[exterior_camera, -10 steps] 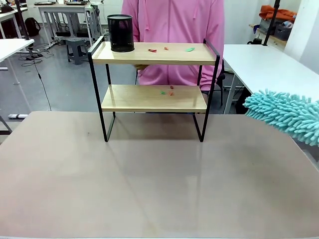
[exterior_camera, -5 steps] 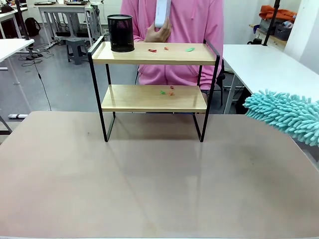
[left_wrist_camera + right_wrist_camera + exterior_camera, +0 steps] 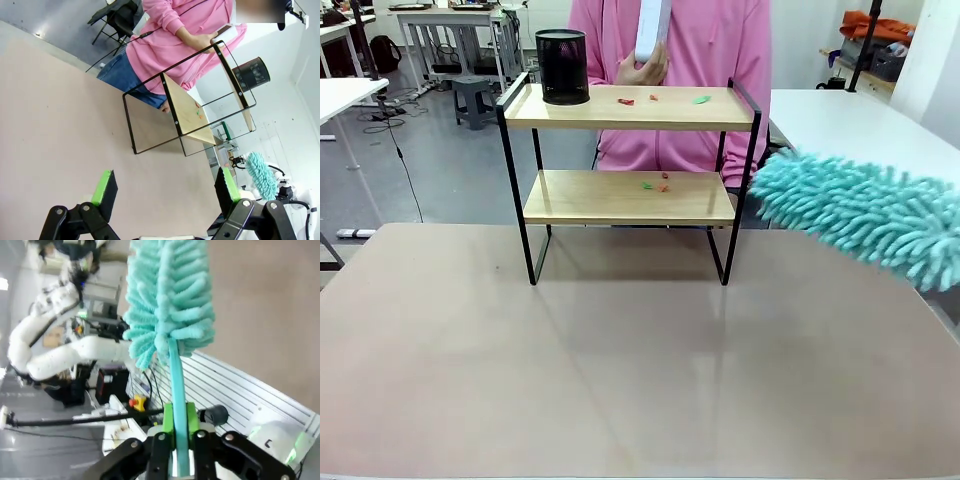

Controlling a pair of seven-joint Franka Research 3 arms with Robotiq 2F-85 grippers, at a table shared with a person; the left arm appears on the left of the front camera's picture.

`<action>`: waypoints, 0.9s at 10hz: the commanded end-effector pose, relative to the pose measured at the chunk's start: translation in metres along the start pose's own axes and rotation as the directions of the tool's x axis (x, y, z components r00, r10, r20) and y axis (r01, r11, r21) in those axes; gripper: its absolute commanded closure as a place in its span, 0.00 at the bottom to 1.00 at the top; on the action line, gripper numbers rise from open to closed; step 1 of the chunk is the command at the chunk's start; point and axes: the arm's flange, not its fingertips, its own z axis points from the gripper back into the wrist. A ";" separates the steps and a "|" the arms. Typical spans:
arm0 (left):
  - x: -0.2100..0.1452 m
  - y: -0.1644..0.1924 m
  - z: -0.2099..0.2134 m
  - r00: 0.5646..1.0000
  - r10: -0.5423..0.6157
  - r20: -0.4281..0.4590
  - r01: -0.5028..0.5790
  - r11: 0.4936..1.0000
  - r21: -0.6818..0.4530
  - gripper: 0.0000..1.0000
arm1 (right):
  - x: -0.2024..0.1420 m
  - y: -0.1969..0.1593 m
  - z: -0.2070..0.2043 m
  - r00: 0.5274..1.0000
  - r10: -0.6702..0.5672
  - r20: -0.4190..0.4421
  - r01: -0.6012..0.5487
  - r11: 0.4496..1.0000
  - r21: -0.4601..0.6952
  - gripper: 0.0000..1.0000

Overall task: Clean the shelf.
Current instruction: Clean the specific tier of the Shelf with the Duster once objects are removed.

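Shelf (image 3: 628, 198) stands at the middle of the bench's (image 3: 620, 380) far edge in the front view, with all four black legs on the bench top. A black mesh cup (image 3: 562, 66) sits on the left end of its top board. Small red and green scraps (image 3: 702, 99) lie on both boards. Behind it, a person in a pink top (image 3: 710, 60) holds a white object (image 3: 650, 25) in one hand. A teal duster (image 3: 860, 215) reaches in from the bench's right edge. Its fluffy tip is just beside the shelf's right legs, at about the height of the lower board; whether it touches them cannot be told.

In the left wrist view, the left end effector (image 3: 167, 185) hangs over the bench with its green-padded fingers wide apart and nothing between them. The shelf is well apart from it, farther along the bench.

In the right wrist view, the right end effector (image 3: 177, 427) is clamped on the duster's thin teal handle (image 3: 175, 375). The fluffy head rises beyond the fingers, near the bench's edge.
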 end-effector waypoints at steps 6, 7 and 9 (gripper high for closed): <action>-0.003 -0.001 -0.002 1.000 -0.021 0.022 0.021 1.000 -0.015 0.00 | 0.063 0.012 -0.135 0.995 0.102 0.006 -0.100 0.981 -0.168 1.00; -0.003 -0.001 -0.002 1.000 -0.021 0.022 0.021 1.000 -0.015 0.00 | 0.074 0.005 -0.151 0.996 0.090 -0.018 -0.092 0.973 -0.214 1.00; -0.003 -0.001 -0.002 1.000 -0.021 0.022 0.021 1.000 -0.015 0.00 | 0.075 0.002 -0.150 0.995 0.096 -0.010 -0.096 0.969 -0.228 1.00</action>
